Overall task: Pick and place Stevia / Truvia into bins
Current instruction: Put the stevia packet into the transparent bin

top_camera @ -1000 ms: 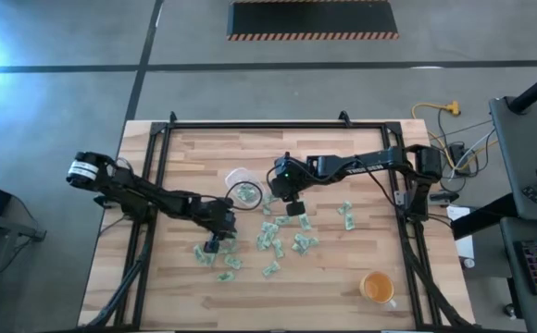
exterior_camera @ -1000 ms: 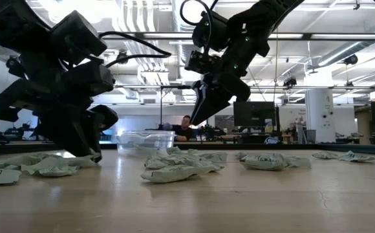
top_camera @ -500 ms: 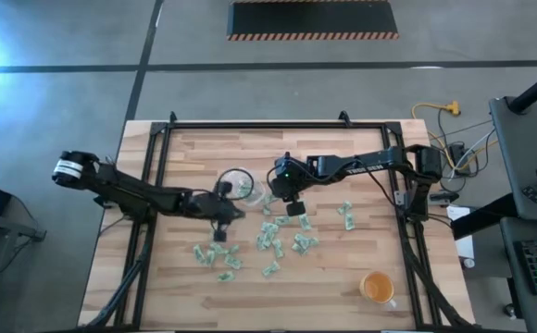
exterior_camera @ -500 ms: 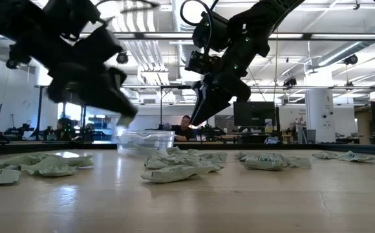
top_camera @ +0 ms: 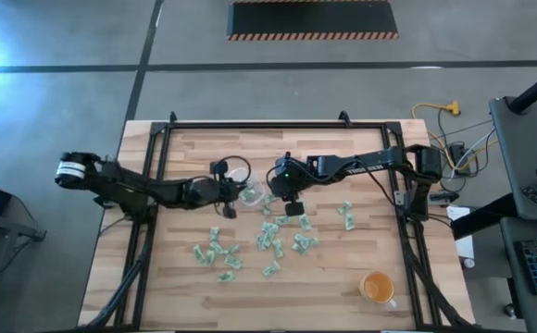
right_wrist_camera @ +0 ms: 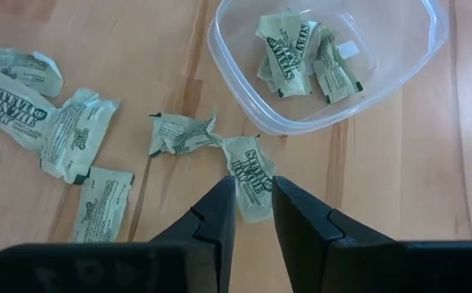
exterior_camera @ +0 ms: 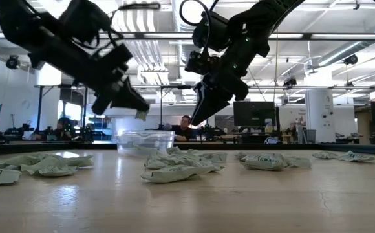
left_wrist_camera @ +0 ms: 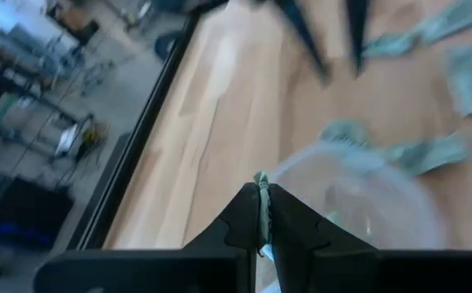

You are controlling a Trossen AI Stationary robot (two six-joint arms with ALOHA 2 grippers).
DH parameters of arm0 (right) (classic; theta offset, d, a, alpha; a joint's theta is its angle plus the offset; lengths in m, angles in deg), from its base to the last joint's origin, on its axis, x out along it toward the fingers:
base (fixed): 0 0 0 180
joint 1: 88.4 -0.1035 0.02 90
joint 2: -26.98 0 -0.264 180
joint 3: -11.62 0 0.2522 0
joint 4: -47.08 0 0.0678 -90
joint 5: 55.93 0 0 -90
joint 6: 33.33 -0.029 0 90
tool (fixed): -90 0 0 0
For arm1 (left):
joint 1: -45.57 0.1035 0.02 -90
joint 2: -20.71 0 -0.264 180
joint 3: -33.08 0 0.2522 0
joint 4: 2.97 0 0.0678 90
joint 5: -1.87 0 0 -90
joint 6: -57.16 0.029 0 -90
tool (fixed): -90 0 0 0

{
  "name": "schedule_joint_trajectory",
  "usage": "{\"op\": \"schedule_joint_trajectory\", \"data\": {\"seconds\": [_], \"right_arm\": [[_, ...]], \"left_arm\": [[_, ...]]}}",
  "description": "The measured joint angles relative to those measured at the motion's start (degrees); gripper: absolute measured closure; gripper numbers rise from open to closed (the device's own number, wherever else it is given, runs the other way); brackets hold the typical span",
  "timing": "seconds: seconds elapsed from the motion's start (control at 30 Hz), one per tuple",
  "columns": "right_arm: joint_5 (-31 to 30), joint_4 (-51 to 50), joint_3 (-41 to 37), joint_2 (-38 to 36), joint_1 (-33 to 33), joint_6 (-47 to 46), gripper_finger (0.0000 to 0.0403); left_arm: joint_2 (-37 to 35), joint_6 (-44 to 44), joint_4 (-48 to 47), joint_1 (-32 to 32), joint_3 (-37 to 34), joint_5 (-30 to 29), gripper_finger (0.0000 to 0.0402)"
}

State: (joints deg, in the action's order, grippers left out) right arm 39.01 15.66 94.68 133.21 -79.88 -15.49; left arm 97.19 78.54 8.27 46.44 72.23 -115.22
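Several pale green Stevia packets (top_camera: 278,239) lie loose on the wooden table, and a few lie inside the clear bin (right_wrist_camera: 325,65), which stands at the table's middle (top_camera: 247,192). My left gripper (left_wrist_camera: 262,195) is shut on one packet (exterior_camera: 141,115) and hangs above the table beside the bin's left side (exterior_camera: 145,140). Just right of the bin, my right gripper (right_wrist_camera: 252,199) hovers above the table, open, pointing steeply down. Its fingers stand either side of a crumpled packet (right_wrist_camera: 251,172) lying below them. My left gripper pinches the packet between its two fingertips; only a thin green edge (left_wrist_camera: 261,181) shows past them. The fingers come from the table's left, slanting a little downward. The packet is lifted clear of the table, near the bin's rim.
An orange cup (top_camera: 377,288) stands near the table's near right corner. More packets lie at the near left (top_camera: 215,254) and at the right (top_camera: 346,215). A black frame (top_camera: 250,125) runs along the far edge and down both sides.
My left gripper has risen from the packets at the near left with one packet and gone toward the far edge, up to the bin. It has tipped from pointing down to nearly level.
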Motion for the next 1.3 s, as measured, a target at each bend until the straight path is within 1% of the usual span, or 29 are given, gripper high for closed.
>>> {"op": "schedule_joint_trajectory", "data": {"seconds": [0.1,0.2,0.47,0.53,0.63,0.77,0.93,1.13,1.3], "right_arm": [[-0.01,-0.58,0.0,0.0,0.0,-2.08,0.0324],[-0.01,-1.57,0.0,0.0,-0.01,-4.12,0.032],[0.0,-4.25,-0.53,0.0,-0.99,-8.89,0.0314],[-0.01,-6.02,-0.84,0.0,-1.16,-9.83,0.0316],[-0.01,-10.76,-1.0,0.0,-1.25,-12.69,0.032],[-0.05,-15.32,-1.56,0.0,-1.25,-17.98,0.0326],[-0.62,-16.8,-2.67,0.02,-1.25,-21.09,0.0331],[-0.62,-16.79,-2.78,0.02,-1.25,-23.01,0.0327],[-0.64,-18.66,-3.15,0.02,-1.25,-26.31,0.0328]], "left_arm": [[1.38,0.0,-0.13,2.08,-0.09,1.33,0.0391],[1.69,0.03,-0.1,3.0,-0.11,3.51,0.0371],[0.18,0.03,-0.45,3.19,-0.17,3.63,0.0254],[-0.08,0.02,-0.67,3.18,-0.17,3.19,0.0232],[-1.02,-0.06,-1.9,3.14,-0.17,2.75,0.0209],[-2.94,-2.33,-7.21,3.14,-0.17,2.75,0.0197],[-5.72,-3.95,-11.22,3.14,-0.29,2.76,0.0196],[-8.18,-4.71,-11.52,3.05,-0.49,2.77,0.0196],[-8.35,-4.73,-11.73,2.88,-0.67,2.77,0.0196]]}}
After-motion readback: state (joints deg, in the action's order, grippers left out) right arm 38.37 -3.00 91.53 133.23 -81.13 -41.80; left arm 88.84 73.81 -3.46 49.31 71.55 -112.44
